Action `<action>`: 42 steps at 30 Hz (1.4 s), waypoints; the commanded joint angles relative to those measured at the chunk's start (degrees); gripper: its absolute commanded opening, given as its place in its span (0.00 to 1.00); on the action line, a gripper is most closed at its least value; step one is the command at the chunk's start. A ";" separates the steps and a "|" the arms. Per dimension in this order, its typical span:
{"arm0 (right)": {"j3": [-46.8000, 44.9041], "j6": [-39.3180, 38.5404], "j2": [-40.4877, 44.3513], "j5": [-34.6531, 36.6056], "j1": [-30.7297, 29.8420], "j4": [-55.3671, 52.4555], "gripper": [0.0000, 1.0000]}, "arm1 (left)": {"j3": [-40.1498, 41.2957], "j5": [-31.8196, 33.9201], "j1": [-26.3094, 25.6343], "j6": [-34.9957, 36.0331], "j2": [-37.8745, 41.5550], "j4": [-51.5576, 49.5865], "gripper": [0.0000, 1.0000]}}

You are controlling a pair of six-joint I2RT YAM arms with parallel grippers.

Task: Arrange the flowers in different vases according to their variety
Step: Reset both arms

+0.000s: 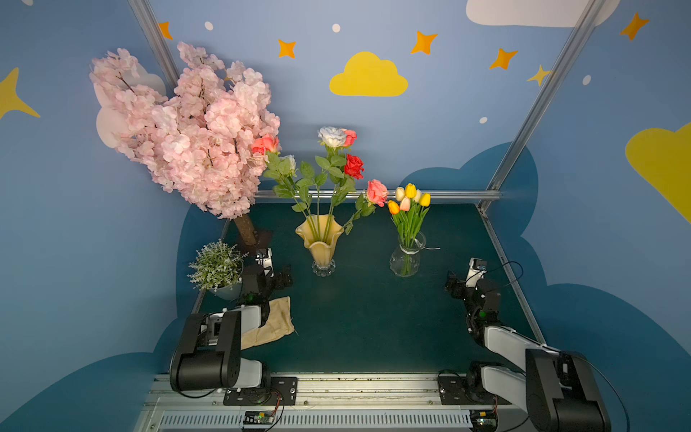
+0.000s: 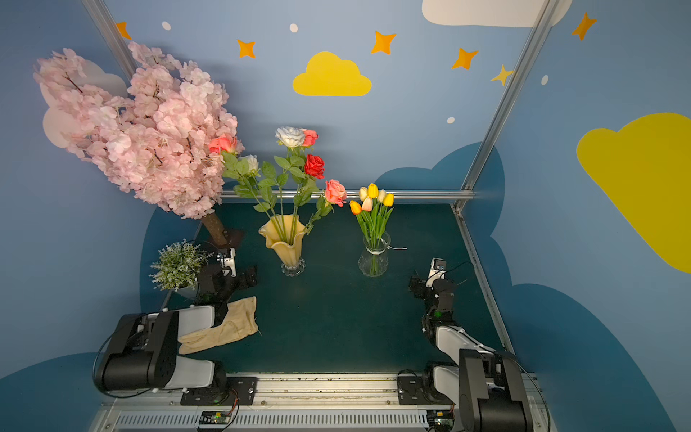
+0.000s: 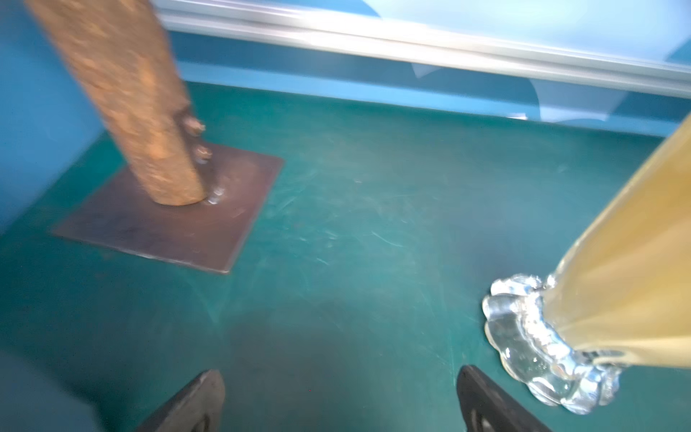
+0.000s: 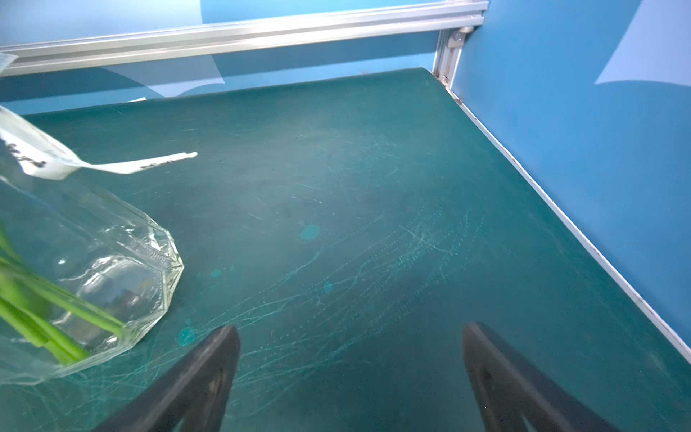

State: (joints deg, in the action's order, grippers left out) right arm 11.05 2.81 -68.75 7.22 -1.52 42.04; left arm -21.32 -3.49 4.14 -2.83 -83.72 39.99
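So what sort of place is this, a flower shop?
Probably a robot demo booth: two robot arms at a green table, walls painted with clouds, roses in an amber vase, tulips in a glass vase.

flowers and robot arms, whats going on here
Nothing is being held right now. The roses stand in the amber vase and the tulips in the clear vase, so the sorting looks done. The left gripper and right gripper are both open and empty, low near the table.

Glossy amber glass vase (image 1: 321, 248), clear faceted glass jar (image 1: 405, 262), scuffed matt green tabletop (image 1: 374, 318), beige cloth (image 1: 275, 322)
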 commanded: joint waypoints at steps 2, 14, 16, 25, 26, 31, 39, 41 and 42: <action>2.35 -1.91 -7.46 -0.41 -0.59 9.57 0.98 | -2.83 -3.74 -1.52 4.06 -3.50 3.34 1.00; 15.28 -3.76 -15.62 -1.51 -1.60 -6.84 0.98 | -1.53 -3.72 -0.77 2.87 -4.43 6.69 1.00; 15.16 -3.76 -15.44 -1.47 -1.69 -6.84 0.98 | -1.56 -3.72 -0.74 2.89 -4.49 6.70 1.00; 15.25 -3.81 -15.52 -1.22 -1.86 -6.80 0.98 | -1.53 -3.72 -0.79 2.87 -4.43 6.70 1.00; 15.24 -3.95 -15.53 -1.20 -1.85 -6.83 0.98 | -1.53 -3.72 -0.74 2.91 -4.48 6.76 1.00; 15.23 -3.86 -15.47 -1.18 -1.89 -6.86 0.98 | -1.53 -3.72 -0.80 2.91 -4.49 6.73 1.00; 15.36 -3.89 -15.59 -1.16 -1.82 -6.97 0.98 | -1.53 -3.72 -0.73 2.87 -4.43 6.76 1.00; 15.63 -4.22 -15.74 -1.19 -2.12 -7.32 0.98 | -1.57 -3.72 -0.77 2.92 -4.51 6.69 1.00; 15.59 -4.24 -15.78 -1.30 -2.11 -7.31 0.98 | -1.53 -3.72 -0.75 2.87 -4.41 6.71 1.00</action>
State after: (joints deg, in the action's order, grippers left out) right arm 26.35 -0.58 -83.94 6.20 -3.20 35.64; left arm -22.87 -6.48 3.25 -0.38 -88.09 45.93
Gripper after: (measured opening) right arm 0.982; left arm 0.999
